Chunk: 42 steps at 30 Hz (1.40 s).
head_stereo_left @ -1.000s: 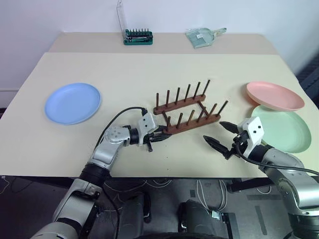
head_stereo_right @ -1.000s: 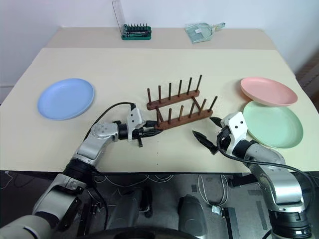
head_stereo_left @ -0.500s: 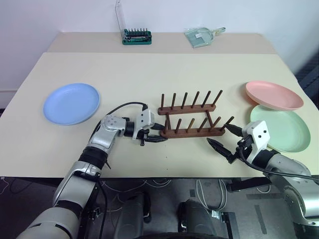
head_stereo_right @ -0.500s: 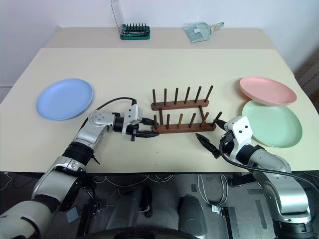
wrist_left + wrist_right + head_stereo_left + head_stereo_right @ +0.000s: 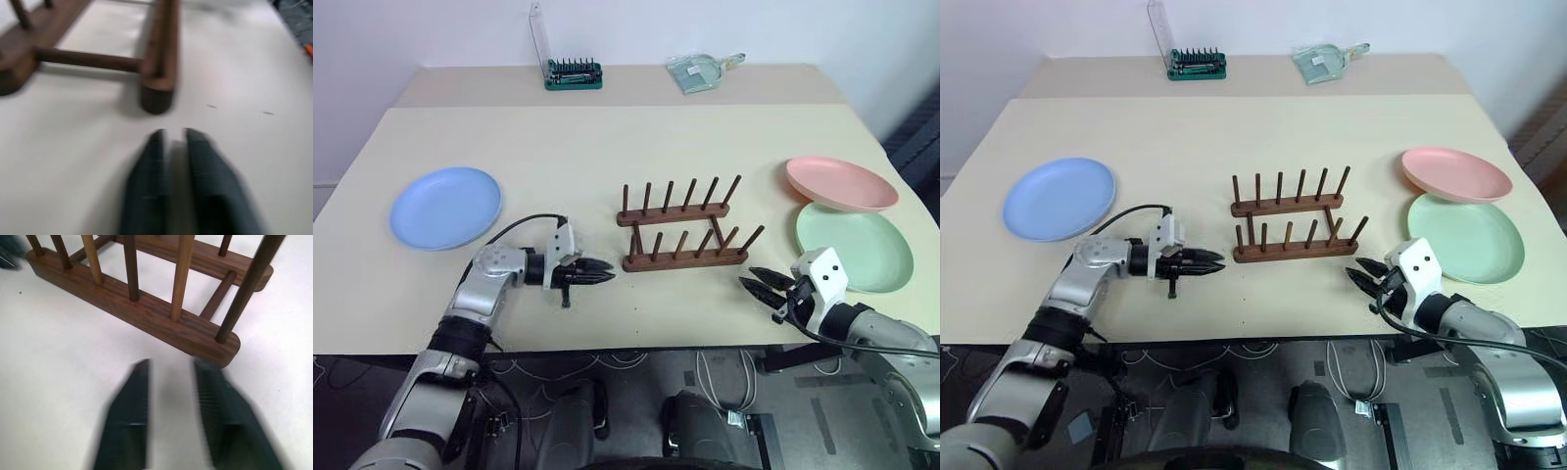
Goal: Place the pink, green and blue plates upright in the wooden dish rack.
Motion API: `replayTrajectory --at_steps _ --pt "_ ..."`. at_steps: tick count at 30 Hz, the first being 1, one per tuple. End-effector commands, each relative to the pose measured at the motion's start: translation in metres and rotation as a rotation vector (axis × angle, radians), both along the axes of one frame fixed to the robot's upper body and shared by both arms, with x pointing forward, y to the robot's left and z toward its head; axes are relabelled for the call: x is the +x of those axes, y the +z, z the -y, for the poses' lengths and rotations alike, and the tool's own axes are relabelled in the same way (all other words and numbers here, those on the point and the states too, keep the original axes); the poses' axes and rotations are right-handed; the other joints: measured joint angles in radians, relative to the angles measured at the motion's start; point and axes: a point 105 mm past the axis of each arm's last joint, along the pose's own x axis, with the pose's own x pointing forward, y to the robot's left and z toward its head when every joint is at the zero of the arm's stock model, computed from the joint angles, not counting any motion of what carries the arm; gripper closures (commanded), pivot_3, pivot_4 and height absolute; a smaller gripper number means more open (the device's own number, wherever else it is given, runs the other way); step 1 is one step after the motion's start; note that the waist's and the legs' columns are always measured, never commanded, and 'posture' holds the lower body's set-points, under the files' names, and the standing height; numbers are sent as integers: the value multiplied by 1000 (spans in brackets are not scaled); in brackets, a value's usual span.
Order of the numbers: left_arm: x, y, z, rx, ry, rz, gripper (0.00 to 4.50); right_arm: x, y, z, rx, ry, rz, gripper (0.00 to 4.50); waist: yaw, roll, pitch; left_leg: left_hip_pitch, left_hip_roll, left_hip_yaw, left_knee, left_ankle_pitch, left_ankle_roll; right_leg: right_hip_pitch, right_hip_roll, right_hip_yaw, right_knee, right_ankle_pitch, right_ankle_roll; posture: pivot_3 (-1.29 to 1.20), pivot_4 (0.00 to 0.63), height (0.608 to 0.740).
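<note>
Beige table [image 5: 607, 147], green bit case [image 5: 573, 74] with its clear lid standing up at the far edge, near it a clear object [image 5: 700, 70], perhaps a small dustpan

Empty wooden dish rack [image 5: 683, 232] mid-table; blue plate [image 5: 445, 194], pink plate [image 5: 842, 183], green plate [image 5: 854, 249] lie flat.

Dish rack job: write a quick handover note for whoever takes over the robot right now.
Left gripper: shut, empty, just off the dish rack's left end.
Right gripper: partly open, empty, near its right end.
Dish rack: mid-table, no plates in it.
Blue plate: flat, on the left.
Pink plate and green plate: on the right, pink overlapping green's far edge.
Done: nothing racked. Left: all three plates.
</note>
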Motion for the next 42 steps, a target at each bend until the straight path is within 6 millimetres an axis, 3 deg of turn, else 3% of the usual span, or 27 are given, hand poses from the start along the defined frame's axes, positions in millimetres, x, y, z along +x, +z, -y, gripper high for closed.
replayTrajectory --at_steps 1,6,10,14,23,37,42 --pt "-14 12 10 -8 -62 32 4500 -1 0 3 -49 11 -1 4479 2 0 0 0 0 0 0 0 0 -1 0 0 0 0 0 0 150 736" --pt "-16 10 32 27 -26 78 4500 10 -14 10 -140 -28 -27 4479 1 0 0 0 -1 0 0 1 -2 0 -1 0 -1 0 0 0 150 736" --pt "-16 7 39 5 45 62 4500 21 -23 -1 -165 -7 -33 4479 -7 0 0 0 0 0 0 1 -2 1 0 1 0 0 0 0 150 736" --pt "4 -2 36 26 158 106 4500 36 -23 -1 -188 -30 -3 4479 -5 0 0 1 0 0 0 2 -2 1 1 1 1 0 0 0 150 736" --pt "10 -8 32 21 225 152 4500 52 -21 -3 -219 -15 33 4479 -4 0 -1 2 0 0 1 2 -3 2 0 1 0 0 0 0 150 736" --pt "43 9 31 9 352 247 4500 87 -13 -9 -247 -39 128 4479 -3 0 -1 2 0 0 1 2 -3 3 0 0 1 0 0 0 150 736" --pt "47 10 29 18 368 267 4500 91 -10 -14 -242 -24 143 4479 -2 0 -1 2 0 0 1 2 -4 3 0 0 1 0 0 0 150 736"
